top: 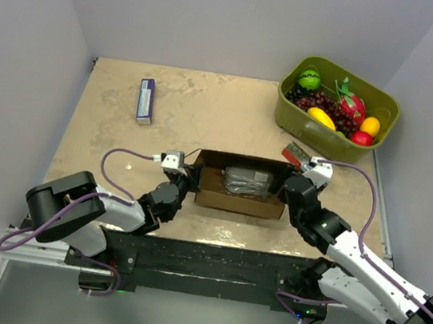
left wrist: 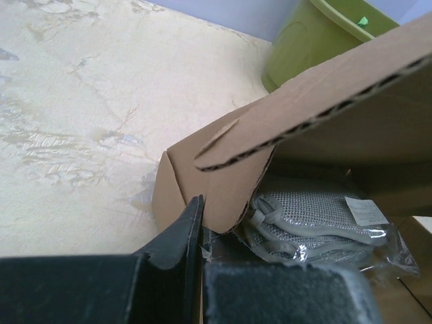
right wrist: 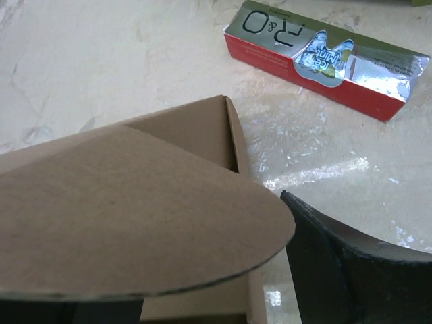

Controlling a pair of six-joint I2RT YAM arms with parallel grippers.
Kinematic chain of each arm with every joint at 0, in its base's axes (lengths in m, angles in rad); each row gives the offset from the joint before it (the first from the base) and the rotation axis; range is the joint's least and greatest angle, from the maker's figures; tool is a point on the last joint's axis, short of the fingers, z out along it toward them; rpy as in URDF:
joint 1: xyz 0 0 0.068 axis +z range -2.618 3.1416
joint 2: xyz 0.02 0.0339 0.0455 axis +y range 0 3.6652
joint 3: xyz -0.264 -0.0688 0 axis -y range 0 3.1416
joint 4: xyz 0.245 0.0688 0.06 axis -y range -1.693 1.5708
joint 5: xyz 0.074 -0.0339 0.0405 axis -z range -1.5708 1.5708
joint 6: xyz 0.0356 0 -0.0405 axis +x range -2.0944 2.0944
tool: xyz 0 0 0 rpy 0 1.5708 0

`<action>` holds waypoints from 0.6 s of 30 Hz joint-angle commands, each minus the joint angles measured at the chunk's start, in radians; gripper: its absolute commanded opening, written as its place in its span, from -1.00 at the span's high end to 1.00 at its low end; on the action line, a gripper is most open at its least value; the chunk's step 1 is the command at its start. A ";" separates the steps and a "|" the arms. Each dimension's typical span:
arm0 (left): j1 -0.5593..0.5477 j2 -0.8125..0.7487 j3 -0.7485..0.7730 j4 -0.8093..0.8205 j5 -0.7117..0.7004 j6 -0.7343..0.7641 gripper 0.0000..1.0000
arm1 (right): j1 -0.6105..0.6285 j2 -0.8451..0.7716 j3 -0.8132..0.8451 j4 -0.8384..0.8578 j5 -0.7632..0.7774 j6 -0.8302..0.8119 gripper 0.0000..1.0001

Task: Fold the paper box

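Observation:
The paper box (top: 236, 203) is a shallow brown cardboard box at the middle of the table, open on top, with a grey bagged item (top: 244, 180) inside. My left gripper (top: 184, 183) is at the box's left end. In the left wrist view it (left wrist: 201, 270) is shut on the box's left wall (left wrist: 223, 182), one finger (left wrist: 179, 236) outside and the other inside beside the bagged item (left wrist: 317, 216). My right gripper (top: 290, 190) is at the box's right end. In the right wrist view its fingers (right wrist: 344, 270) stand apart around a rounded cardboard flap (right wrist: 135, 216).
An olive-green bin (top: 288, 112) of toy fruit stands at the back right, also in the left wrist view (left wrist: 304, 47). A red toothpaste carton (top: 293, 153) (right wrist: 324, 57) lies just behind the box's right end. A small purple carton (top: 146, 100) lies at the back left.

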State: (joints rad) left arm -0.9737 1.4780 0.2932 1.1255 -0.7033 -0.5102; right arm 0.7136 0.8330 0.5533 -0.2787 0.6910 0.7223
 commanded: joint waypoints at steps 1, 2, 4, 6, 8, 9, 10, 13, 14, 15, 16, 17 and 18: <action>-0.006 0.045 -0.012 -0.297 -0.091 0.044 1.00 | 0.006 -0.023 0.101 -0.148 -0.099 -0.003 -0.57; -0.006 0.047 -0.005 -0.305 -0.108 0.051 1.00 | 0.006 -0.026 0.111 -0.190 -0.125 -0.007 -0.60; -0.005 0.059 0.015 -0.323 -0.124 0.076 1.00 | 0.004 -0.031 0.141 -0.226 -0.160 -0.020 -0.62; 0.004 0.071 0.029 -0.329 -0.131 0.093 1.00 | 0.006 -0.044 0.160 -0.244 -0.247 -0.075 -0.66; 0.027 0.087 0.031 -0.329 -0.122 0.093 1.00 | 0.006 -0.051 0.191 -0.264 -0.312 -0.133 -0.73; 0.033 0.091 0.029 -0.326 -0.119 0.098 1.00 | 0.006 -0.054 0.201 -0.280 -0.362 -0.145 -0.75; 0.035 0.100 0.026 -0.308 -0.117 0.108 1.00 | 0.006 -0.054 0.226 -0.293 -0.386 -0.153 -0.77; 0.036 0.122 0.034 -0.285 -0.117 0.144 1.00 | 0.006 -0.055 0.272 -0.344 -0.462 -0.204 -0.78; 0.036 0.130 0.037 -0.280 -0.117 0.151 1.00 | 0.004 -0.055 0.284 -0.371 -0.481 -0.214 -0.78; 0.038 0.143 0.038 -0.270 -0.116 0.165 1.00 | 0.004 -0.057 0.313 -0.385 -0.504 -0.228 -0.78; 0.036 0.149 0.037 -0.267 -0.113 0.168 1.00 | 0.006 -0.058 0.329 -0.398 -0.543 -0.251 -0.78; 0.038 0.156 0.035 -0.265 -0.113 0.168 1.00 | 0.006 -0.057 0.345 -0.424 -0.573 -0.268 -0.78; 0.038 0.162 0.031 -0.254 -0.111 0.168 1.00 | 0.004 -0.055 0.377 -0.435 -0.611 -0.288 -0.78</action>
State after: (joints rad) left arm -0.9482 1.5669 0.3588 1.0691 -0.7769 -0.4065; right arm 0.7143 0.7895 0.8215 -0.6266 0.2520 0.5411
